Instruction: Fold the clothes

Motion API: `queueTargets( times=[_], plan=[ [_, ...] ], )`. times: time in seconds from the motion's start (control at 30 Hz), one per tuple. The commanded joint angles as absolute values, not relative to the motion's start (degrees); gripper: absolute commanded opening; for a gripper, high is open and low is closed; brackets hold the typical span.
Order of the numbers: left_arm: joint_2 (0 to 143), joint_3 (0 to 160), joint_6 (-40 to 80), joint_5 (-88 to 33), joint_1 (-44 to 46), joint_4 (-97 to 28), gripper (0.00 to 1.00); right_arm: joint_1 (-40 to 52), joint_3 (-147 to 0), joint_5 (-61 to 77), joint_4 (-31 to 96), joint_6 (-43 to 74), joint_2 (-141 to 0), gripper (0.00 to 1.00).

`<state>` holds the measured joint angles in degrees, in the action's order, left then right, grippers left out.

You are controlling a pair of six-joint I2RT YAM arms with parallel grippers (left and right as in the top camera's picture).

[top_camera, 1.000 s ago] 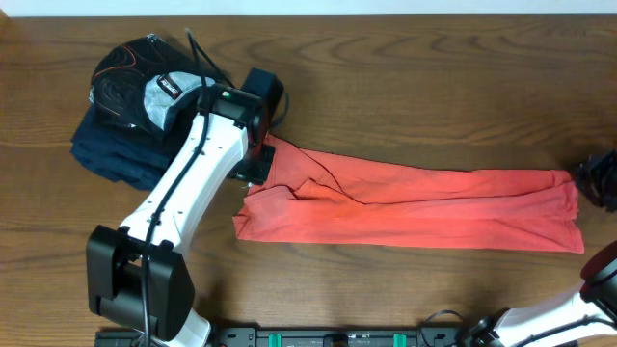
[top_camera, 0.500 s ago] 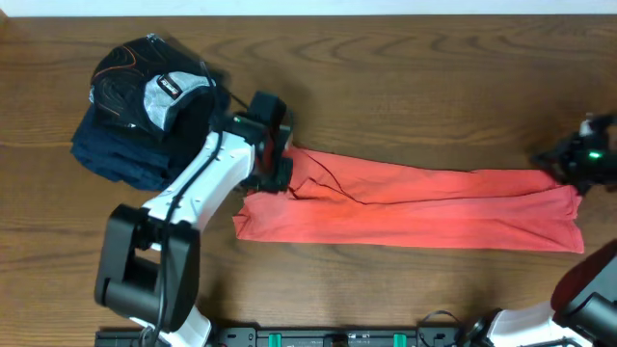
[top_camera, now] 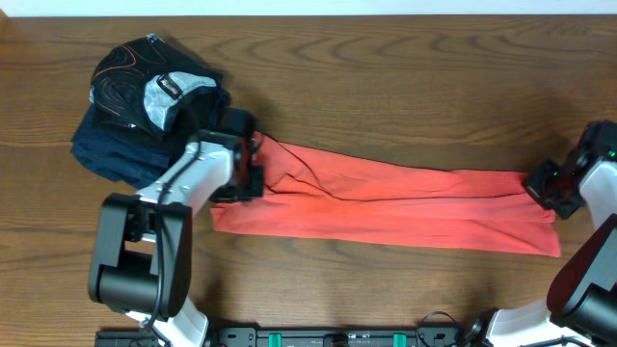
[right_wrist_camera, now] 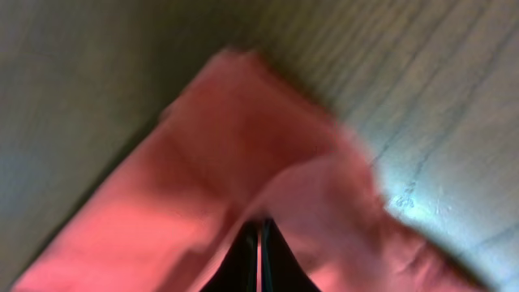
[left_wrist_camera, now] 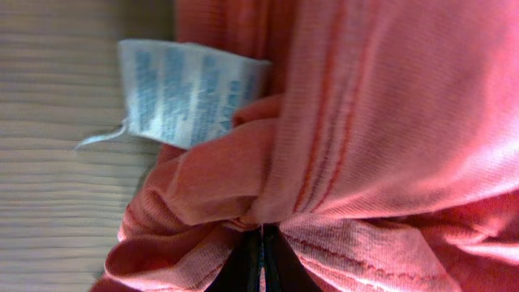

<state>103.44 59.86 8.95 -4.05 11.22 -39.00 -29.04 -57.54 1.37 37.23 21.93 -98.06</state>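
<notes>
The coral-red T-shirt [top_camera: 386, 204] stretches 9 to 3 o'clock, both ends clenched: left gripper [top_camera: 253, 166] at 9, right gripper [top_camera: 542, 185] at 3.

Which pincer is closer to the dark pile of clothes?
Left. The left pincer sits right beside the dark pile, pinching that end of the red shirt. The right pincer pinches the shirt's other end, far away.

Robot lab: arms [top_camera: 181, 181] at wooden table [top_camera: 405, 87]

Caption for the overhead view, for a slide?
Left end effector and right end effector pinch opposite ends of the coral T-shirt.
</notes>
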Motion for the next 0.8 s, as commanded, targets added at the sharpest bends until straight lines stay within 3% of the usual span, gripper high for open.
queueTargets(
  times=[0.0,0.2,0.37,0.57,0.67,0.77],
  plan=[
    [105.45,57.65,10.20,1.78,7.84,-38.87,0.06,-29.85,-53.69,-2.09,33.08,25.21,-99.02,0.03],
    [105.45,57.65,10.15,1.78,6.15,-39.77,0.06,-34.33,-51.40,-10.37,29.34,27.73,-101.36,0.01],
    [105.45,57.65,10.17,1.74,6.17,-39.75,0.06,-41.06,-58.54,10.72,31.70,23.51,-101.21,0.05],
    [105.45,57.65,10.17,1.74,6.17,-39.72,0.06,-41.82,-64.49,34.24,34.81,13.06,-101.21,0.28],
    [105.45,57.65,10.20,1.74,6.17,-39.66,0.06,-39.05,-63.77,32.32,35.68,11.46,-101.27,0.45],
    [105.45,57.65,10.20,1.74,6.17,-39.53,0.06,-35.48,-62.00,22.83,35.79,12.10,-101.38,0.55]
  ],
)
